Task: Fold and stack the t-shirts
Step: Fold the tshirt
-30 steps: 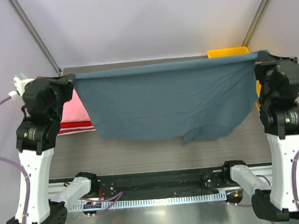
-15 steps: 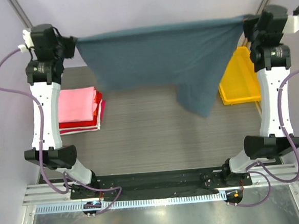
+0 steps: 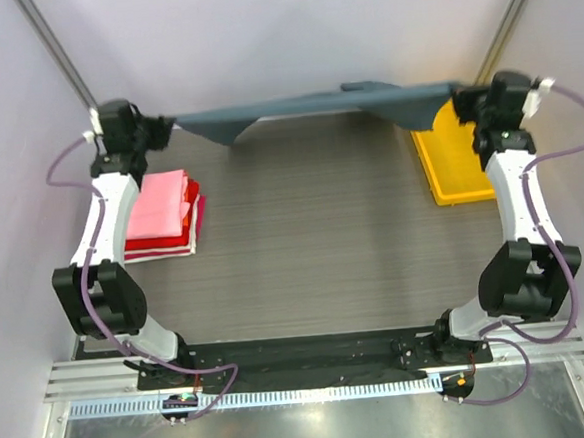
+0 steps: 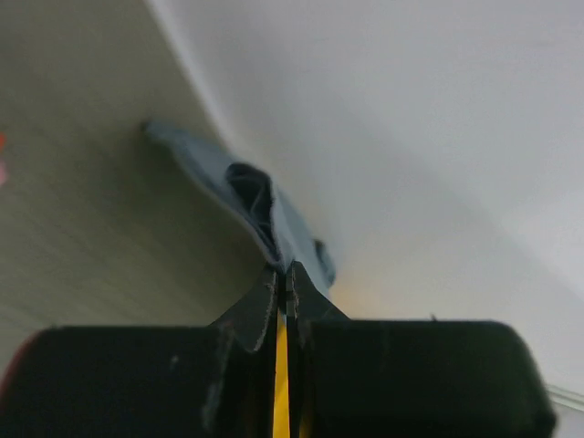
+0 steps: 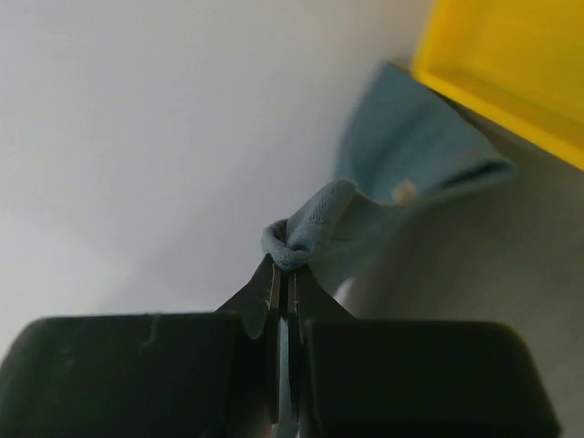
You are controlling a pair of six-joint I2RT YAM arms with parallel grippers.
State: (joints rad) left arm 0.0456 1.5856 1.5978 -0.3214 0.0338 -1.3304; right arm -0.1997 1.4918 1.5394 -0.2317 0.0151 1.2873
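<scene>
Grey wood-grain table [image 3: 314, 247]: open room across the middle, between stack and tray.

One slate blue-grey t-shirt [image 3: 304, 106], strung in a narrow band along the far edge at 12 o'clock. It is seen almost edge-on, so its outline is hard to read. Cannot tell if it touches the table.

One yellow tray [image 3: 451, 173] at 2 o'clock, its far end hidden under the shirt's right end and the arm.

One folded stack [image 3: 159, 203] at 9 o'clock, pink on top, red beneath. Lower layers not countable.

The left gripper [image 4: 283, 278] and right gripper [image 5: 285, 272] have their fingers pressed together, each pinching a bunched shirt corner.
</scene>
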